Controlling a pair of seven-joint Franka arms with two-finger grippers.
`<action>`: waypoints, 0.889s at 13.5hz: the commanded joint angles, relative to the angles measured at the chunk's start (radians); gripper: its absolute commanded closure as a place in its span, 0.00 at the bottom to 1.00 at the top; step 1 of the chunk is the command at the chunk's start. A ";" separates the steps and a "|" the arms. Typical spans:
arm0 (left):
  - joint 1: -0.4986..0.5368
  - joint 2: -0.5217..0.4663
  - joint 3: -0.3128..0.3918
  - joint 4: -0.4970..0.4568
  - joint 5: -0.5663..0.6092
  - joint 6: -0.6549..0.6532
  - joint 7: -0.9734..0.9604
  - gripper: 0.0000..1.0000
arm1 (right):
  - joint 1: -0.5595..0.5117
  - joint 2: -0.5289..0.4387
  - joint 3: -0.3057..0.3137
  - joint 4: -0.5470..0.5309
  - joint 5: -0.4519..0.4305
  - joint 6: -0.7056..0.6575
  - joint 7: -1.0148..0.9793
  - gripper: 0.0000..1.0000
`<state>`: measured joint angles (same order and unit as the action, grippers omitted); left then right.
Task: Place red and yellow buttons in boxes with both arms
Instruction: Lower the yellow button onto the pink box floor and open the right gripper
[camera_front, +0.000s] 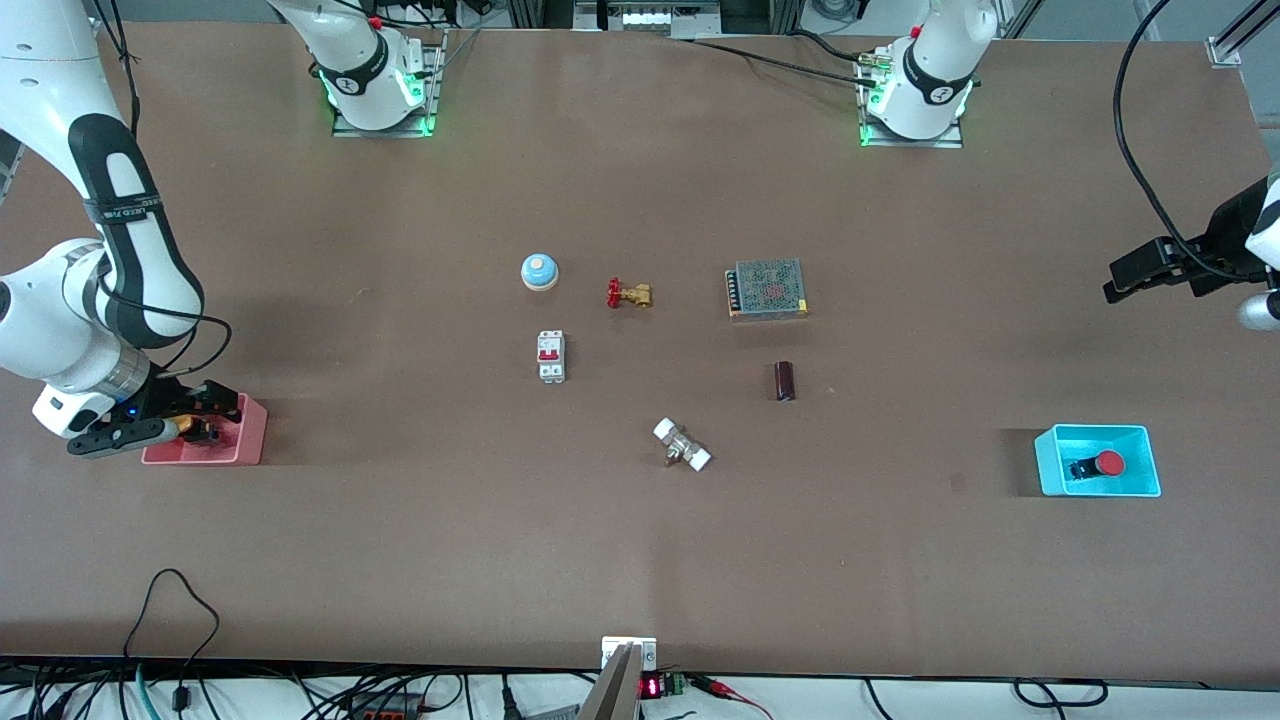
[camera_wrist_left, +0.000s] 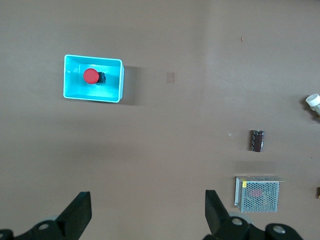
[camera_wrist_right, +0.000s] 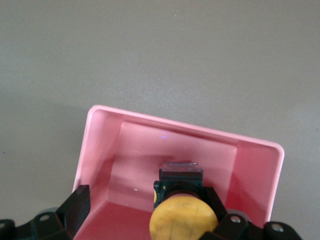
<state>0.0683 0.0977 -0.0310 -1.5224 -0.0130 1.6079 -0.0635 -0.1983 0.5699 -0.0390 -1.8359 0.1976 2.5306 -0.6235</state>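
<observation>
inside pink box (camera_wrist_right: 105, 150), yellow button (camera_wrist_right: 182, 217) seemingly between open right tool (camera_wrist_right: 145, 210)

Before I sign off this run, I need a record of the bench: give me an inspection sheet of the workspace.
Surface: brown table, bare between the items.
Job's things: red button lies in the cyan box; yellow button is inside the pink box.
Clutter: bell, brass valve, power supply, breaker, capacitor, white-capped fitting, all mid-table.
Grippers: left gripper open, up over the table's left-arm end; right gripper open, in the pink box around the yellow button.
Cables: black loop at the camera-side edge.
Surroundings: two more white robot arms at the far edge of the table.
</observation>
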 joint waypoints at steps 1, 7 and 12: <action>0.007 -0.013 -0.001 0.002 -0.016 -0.019 0.005 0.00 | -0.007 -0.005 -0.001 0.001 0.019 0.002 -0.004 0.00; 0.007 -0.013 0.000 0.004 -0.015 -0.020 0.004 0.00 | -0.004 -0.008 -0.005 0.015 0.008 0.002 -0.010 0.00; 0.007 -0.013 0.000 0.004 -0.013 -0.020 0.005 0.00 | -0.001 -0.021 -0.005 0.007 0.008 0.007 -0.007 0.00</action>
<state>0.0695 0.0977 -0.0301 -1.5224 -0.0130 1.6042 -0.0635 -0.2000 0.5673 -0.0455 -1.8327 0.1982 2.5361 -0.6234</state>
